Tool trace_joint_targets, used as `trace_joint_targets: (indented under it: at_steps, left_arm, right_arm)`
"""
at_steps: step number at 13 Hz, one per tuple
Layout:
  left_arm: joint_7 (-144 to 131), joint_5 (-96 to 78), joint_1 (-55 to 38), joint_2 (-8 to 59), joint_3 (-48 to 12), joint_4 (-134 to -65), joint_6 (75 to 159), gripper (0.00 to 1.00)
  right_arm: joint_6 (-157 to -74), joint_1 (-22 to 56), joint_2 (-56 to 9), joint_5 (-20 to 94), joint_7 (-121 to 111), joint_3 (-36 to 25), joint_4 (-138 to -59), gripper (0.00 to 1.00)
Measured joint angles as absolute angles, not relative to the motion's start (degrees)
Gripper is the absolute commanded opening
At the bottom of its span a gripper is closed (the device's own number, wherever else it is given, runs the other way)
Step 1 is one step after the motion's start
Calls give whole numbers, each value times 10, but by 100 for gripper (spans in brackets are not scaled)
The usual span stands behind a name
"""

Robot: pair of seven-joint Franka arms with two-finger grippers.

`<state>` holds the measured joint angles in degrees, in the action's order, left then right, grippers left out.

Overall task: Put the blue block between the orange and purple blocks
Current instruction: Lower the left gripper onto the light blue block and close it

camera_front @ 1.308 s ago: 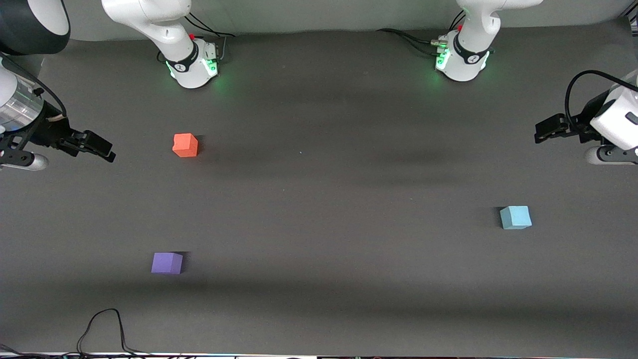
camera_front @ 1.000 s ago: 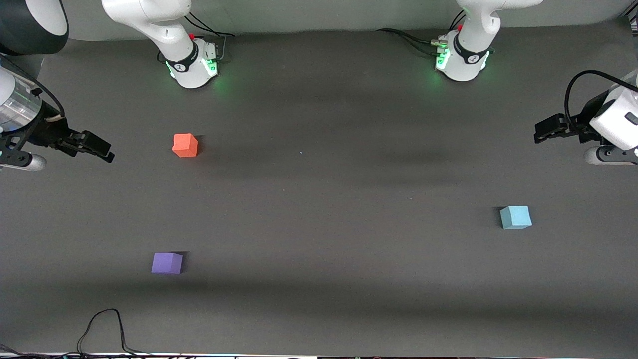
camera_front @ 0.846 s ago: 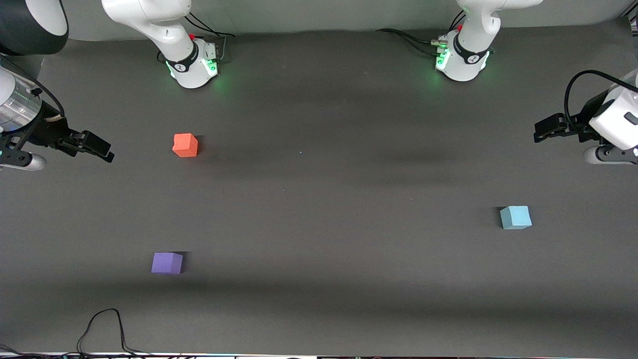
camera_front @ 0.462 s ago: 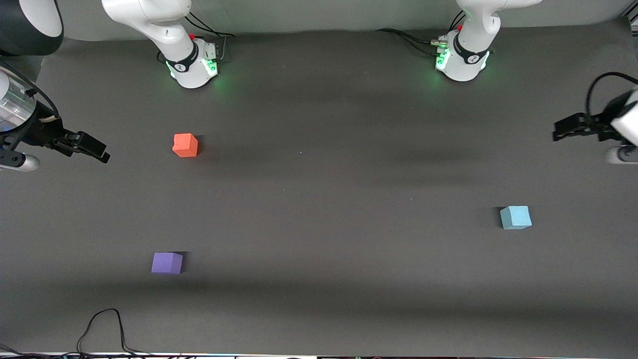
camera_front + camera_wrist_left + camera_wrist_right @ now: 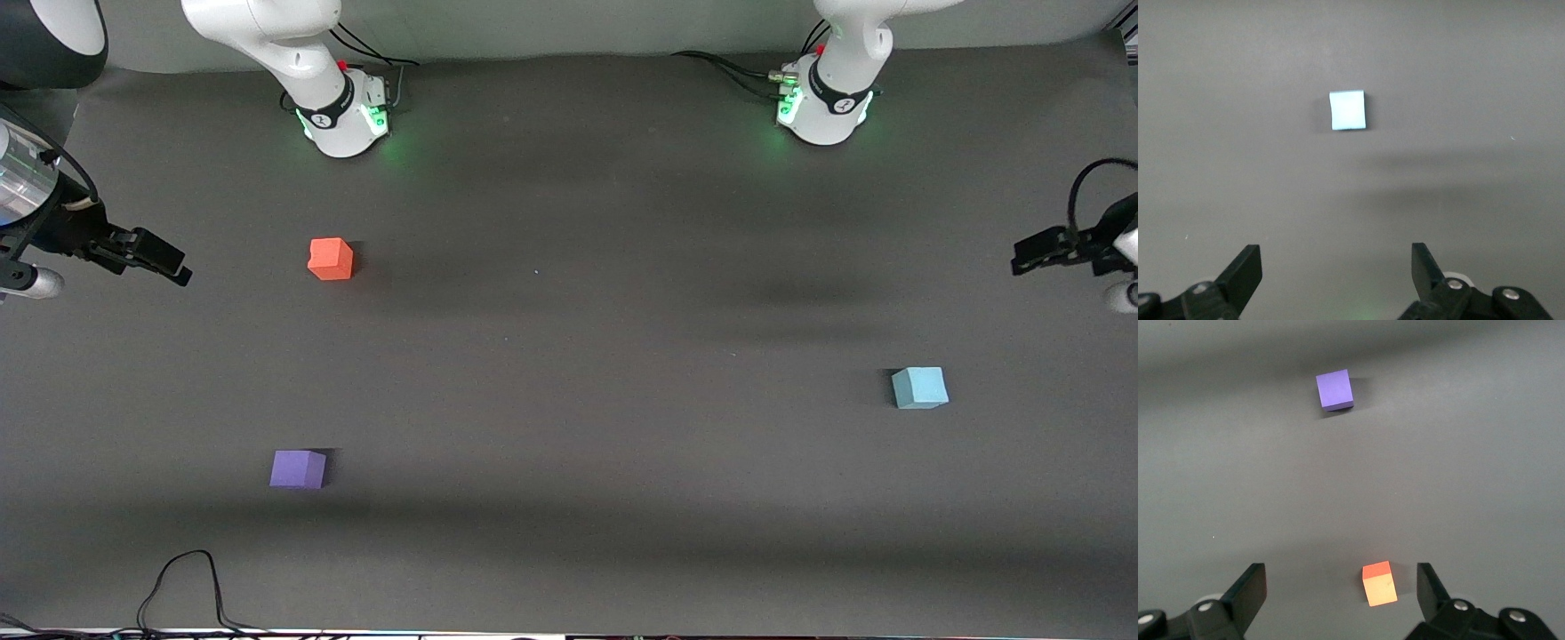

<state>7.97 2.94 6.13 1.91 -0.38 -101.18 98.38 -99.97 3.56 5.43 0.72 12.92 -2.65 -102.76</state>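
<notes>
The blue block [image 5: 919,388] sits on the dark mat toward the left arm's end of the table. The orange block [image 5: 331,259] and the purple block [image 5: 298,468] sit toward the right arm's end, the purple one nearer the front camera, with a wide bare gap between them. My left gripper [image 5: 1031,260] is open and empty over the mat at the left arm's end; its wrist view shows the blue block [image 5: 1347,110] well away from its fingers [image 5: 1245,270]. My right gripper [image 5: 169,267] is open and empty over the mat at the right arm's end; its wrist view shows both the orange block [image 5: 1379,583] and the purple block [image 5: 1335,389].
The bases of two other arms stand along the table's edge farthest from the front camera. A black cable [image 5: 187,578] loops over the mat at the edge nearest the front camera.
My left gripper has drawn back toward the left arm's end of the table. My right gripper has drifted slightly toward the right arm's end. The three blocks have not moved.
</notes>
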Motion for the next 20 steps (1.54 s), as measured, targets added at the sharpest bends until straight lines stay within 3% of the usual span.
trace_joint_targets:
  at_steps: [4, 13, 18, 20]
  left_arm:
    - [80, 31, 62, 53, -3, -1097, 1110, 100]
    - [80, 32, 78, 251, -1, -1143, 1376, 100]
    - [80, 31, 79, 309, -3, -1142, 1453, 100]
    - [79, 30, 79, 314, -4, -1141, 1459, 94]
  right_arm:
    - [-998, 28, 54, 7, 98, -16, -1028, 100]
    - [-981, 27, 54, 7, 90, -7, -1029, 100]
    - [-982, 27, 54, 7, 90, -7, -1029, 100]
    - [-983, 27, 54, 7, 90, -7, -1029, 100]
